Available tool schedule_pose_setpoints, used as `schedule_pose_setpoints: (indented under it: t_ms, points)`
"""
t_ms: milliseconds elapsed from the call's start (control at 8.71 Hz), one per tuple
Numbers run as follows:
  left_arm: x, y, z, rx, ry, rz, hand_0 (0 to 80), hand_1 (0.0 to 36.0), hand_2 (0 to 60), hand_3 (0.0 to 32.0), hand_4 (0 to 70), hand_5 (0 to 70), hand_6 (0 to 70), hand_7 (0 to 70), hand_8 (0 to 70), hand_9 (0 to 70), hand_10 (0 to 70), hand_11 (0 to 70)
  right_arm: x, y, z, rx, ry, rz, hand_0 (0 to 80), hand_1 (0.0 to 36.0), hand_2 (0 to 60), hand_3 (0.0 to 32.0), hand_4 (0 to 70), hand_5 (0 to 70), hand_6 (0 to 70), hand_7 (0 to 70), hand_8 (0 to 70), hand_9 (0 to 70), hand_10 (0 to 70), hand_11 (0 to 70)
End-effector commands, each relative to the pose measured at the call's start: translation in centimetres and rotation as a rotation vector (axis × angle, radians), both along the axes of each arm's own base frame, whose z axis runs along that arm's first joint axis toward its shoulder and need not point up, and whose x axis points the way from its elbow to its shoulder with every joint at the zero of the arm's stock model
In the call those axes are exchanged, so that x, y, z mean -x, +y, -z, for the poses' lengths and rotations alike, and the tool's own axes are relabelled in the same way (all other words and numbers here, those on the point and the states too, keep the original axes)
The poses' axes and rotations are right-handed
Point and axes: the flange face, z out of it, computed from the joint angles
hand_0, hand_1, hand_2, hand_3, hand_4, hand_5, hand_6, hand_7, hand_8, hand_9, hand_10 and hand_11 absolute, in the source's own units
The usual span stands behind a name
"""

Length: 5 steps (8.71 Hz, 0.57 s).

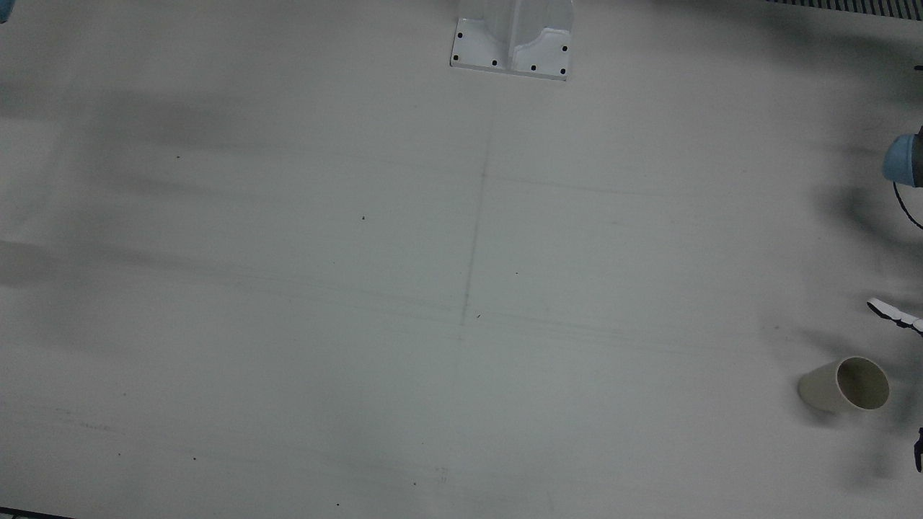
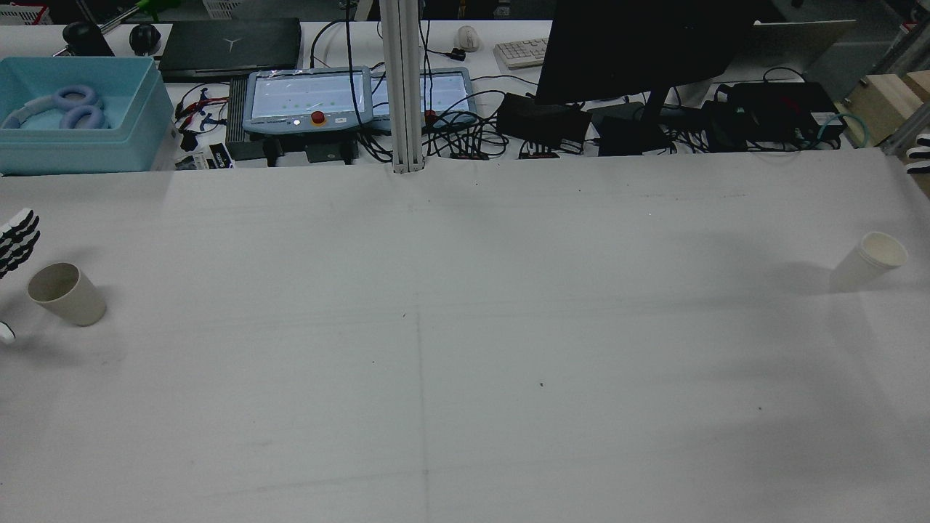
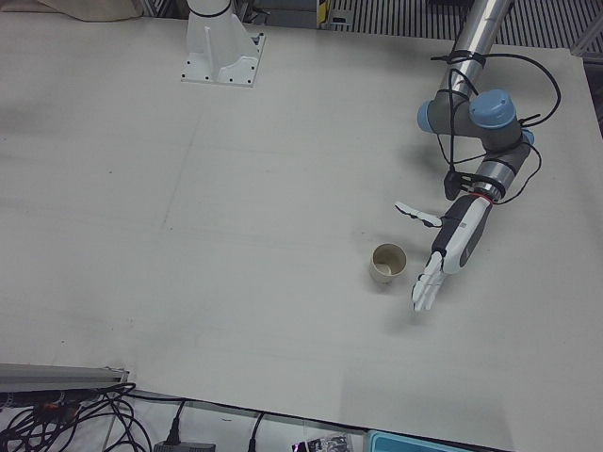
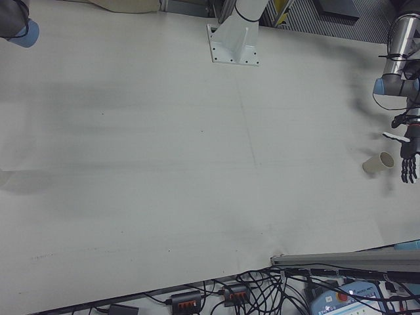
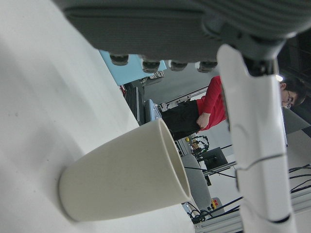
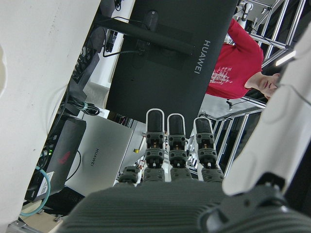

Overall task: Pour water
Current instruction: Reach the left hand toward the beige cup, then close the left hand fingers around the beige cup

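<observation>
A beige cup [image 2: 67, 293] stands upright at the table's left edge in the rear view; it also shows in the front view [image 1: 845, 386], the left-front view [image 3: 387, 263] and the right-front view [image 4: 378, 163]. My left hand [image 3: 450, 250] is open right beside it, fingers spread without touching it. In the left hand view the cup [image 5: 126, 177] is close under the palm. A white cup [image 2: 869, 259] stands at the far right. My right hand [image 2: 918, 153] is open at the right edge, behind that cup and apart from it, fingers straight [image 6: 175, 141].
A white pedestal base [image 1: 512, 43] is bolted at the table's robot side. Beyond the far edge lie a blue bin [image 2: 76, 112], teach pendants [image 2: 309, 98], cables and a dark monitor [image 2: 639, 47]. A post [image 2: 404, 87] stands at the far edge's middle.
</observation>
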Motion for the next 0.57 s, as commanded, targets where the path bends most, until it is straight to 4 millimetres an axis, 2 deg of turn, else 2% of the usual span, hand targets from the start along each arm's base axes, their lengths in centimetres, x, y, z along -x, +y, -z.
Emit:
schedule_pose_setpoints:
  t_ms: [0, 345, 459]
  points:
    - [-1.1, -1.6, -1.0, 0.012, -0.008, 0.001, 61.6, 12.8, 0.0, 8.2, 3.3, 0.0, 0.0, 0.7, 3.0, 0.4, 0.0, 0.0, 0.0, 0.0, -0.1, 0.002, 0.000, -0.001, 48.9, 8.5, 0.0, 0.0, 23.9, 19.8, 23.6, 30.0, 26.9, 31.3, 3.1, 5.0]
    - [-2.0, -1.9, -0.5, 0.004, -0.016, 0.013, 61.5, 12.8, 0.0, 8.2, 2.5, 0.0, 0.0, 0.5, 2.6, 0.0, 0.0, 0.0, 0.0, -0.2, -0.1, 0.000, 0.000, -0.001, 48.5, 8.1, 0.0, 0.0, 23.3, 19.1, 23.3, 29.7, 26.8, 31.5, 3.5, 5.5]
    - [-3.6, -1.4, -0.5, 0.006, -0.016, 0.003, 61.5, 12.9, 0.0, 7.8, 2.8, 0.0, 0.0, 0.6, 2.6, 0.0, 0.0, 0.0, 0.0, -0.1, -0.2, 0.002, 0.000, -0.001, 48.6, 8.0, 0.0, 0.0, 22.9, 19.3, 23.4, 29.7, 26.9, 31.7, 3.7, 5.9]
